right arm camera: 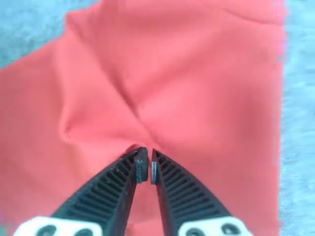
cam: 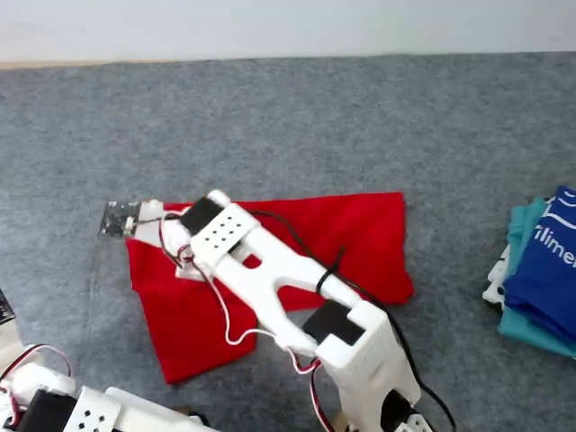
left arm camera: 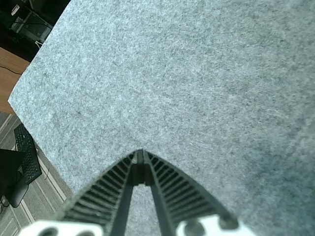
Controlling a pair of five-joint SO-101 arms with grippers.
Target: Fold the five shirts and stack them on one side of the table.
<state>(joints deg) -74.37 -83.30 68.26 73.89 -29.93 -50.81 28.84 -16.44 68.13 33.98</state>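
The right gripper has its two ribbed black fingers drawn almost together, a thin gap left between the tips. It presses down on the red shirt, and creases in the cloth run out from the tips, so it appears to pinch a small fold; how much cloth sits between the tips is hard to make out. From above, the right arm reaches across the shirt from the near edge. Its white body hides the fingers and the middle of the cloth. The shirt lies rumpled and partly folded near the middle of the grey felt table, one corner pointing toward the near edge.

The left gripper is closed, fingertips meeting with nothing between them, over bare felt near a table edge. Beyond that edge a dark keyboard sits lower down, partly cut off. The left arm sits at the near left corner, largely out of frame.

At the right side of the table, well apart from the red shirt, a folded blue shirt lies on top of a teal shirt. A bit of white cloth pokes out beside them. The frame edge cuts this stack off, so its full count cannot be told.
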